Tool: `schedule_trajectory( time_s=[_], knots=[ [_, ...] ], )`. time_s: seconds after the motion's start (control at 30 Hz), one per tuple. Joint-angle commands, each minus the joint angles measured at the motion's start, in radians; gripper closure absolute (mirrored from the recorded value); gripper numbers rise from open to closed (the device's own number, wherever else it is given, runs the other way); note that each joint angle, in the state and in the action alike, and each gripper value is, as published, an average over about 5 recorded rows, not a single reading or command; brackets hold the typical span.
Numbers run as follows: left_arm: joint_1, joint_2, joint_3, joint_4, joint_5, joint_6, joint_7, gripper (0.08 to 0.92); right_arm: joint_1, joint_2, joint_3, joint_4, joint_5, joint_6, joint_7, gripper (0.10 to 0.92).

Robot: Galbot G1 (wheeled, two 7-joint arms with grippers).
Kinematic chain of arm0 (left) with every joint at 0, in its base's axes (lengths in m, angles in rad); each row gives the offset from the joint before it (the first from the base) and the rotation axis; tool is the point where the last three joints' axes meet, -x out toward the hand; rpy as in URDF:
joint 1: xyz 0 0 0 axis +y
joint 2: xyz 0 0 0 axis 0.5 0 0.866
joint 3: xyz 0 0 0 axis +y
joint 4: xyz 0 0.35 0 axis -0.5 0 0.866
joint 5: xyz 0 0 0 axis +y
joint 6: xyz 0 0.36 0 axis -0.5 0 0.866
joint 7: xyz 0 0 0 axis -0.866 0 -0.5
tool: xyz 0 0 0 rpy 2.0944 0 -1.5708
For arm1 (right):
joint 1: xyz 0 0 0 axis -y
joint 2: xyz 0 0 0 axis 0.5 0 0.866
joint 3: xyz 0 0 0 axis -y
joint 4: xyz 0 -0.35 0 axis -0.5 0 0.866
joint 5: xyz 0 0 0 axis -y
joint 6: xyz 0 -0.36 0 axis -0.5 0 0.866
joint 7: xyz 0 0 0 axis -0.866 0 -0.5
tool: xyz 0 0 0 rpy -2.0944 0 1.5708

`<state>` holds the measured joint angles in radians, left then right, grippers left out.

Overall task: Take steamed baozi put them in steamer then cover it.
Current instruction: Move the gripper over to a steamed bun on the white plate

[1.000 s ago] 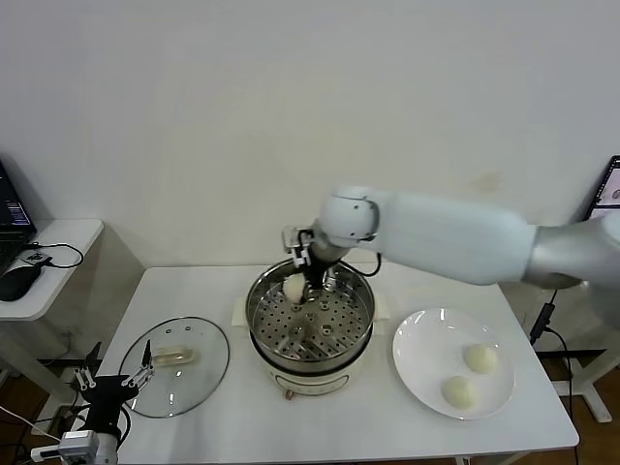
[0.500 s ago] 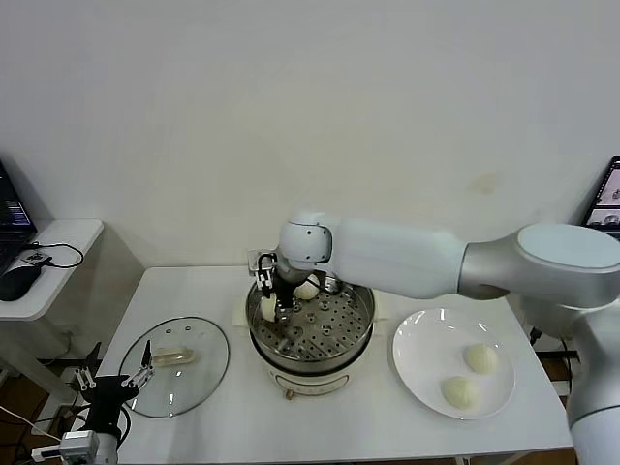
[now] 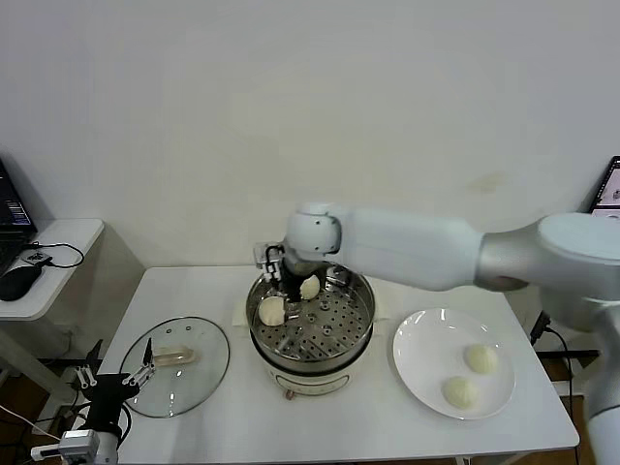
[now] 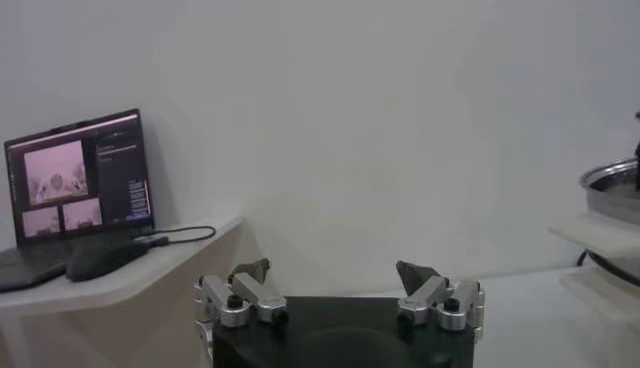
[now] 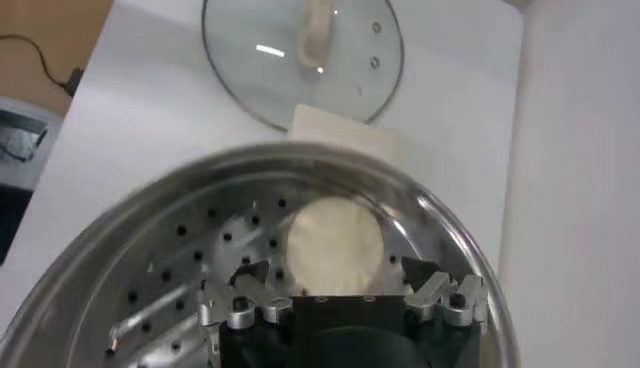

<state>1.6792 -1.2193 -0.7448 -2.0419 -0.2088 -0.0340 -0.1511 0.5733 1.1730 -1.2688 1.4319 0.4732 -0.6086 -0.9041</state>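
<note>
The steamer (image 3: 312, 334) stands mid-table with two baozi on its perforated tray, one at the left side (image 3: 272, 310) and one at the back (image 3: 310, 287). My right gripper (image 3: 284, 279) hovers just above the left baozi. In the right wrist view it (image 5: 335, 275) is open, its fingers spread wider than that baozi (image 5: 335, 243), which lies on the tray (image 5: 180, 260). Two more baozi (image 3: 480, 357) (image 3: 458, 391) lie on the white plate (image 3: 426, 339). The glass cover (image 3: 174, 366) lies flat at the table's left. My left gripper (image 3: 116, 381) is parked low at the front left, open and empty (image 4: 335, 275).
The cover also shows in the right wrist view (image 5: 300, 60), beyond the steamer's rim. A side desk with a laptop and mouse (image 3: 17, 276) stands to the left. The steamer's rim shows in the left wrist view (image 4: 612, 188).
My right gripper carried a baozi from the back of the steamer to its left side and let it go on the tray. The left arm has not moved.
</note>
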Motion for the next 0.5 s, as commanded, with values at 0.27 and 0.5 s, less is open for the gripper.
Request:
schedule_trajectory(
  time_s=[0.27, 0.5],
  knots=[
    [0.002, 0.022, 0.018, -0.009, 0.002, 0.006, 0.001, 0.177, 0.210, -0.614, -0.093, 0.390, -0.153, 0.139, -0.210, 0.202],
    [0.012, 0.027, 0.027, -0.012, 0.010, 0.009, 0.002, 0.177, 0.093, -0.820, -0.101, 0.476, -0.332, 0.212, -0.225, 0.203]
  ],
)
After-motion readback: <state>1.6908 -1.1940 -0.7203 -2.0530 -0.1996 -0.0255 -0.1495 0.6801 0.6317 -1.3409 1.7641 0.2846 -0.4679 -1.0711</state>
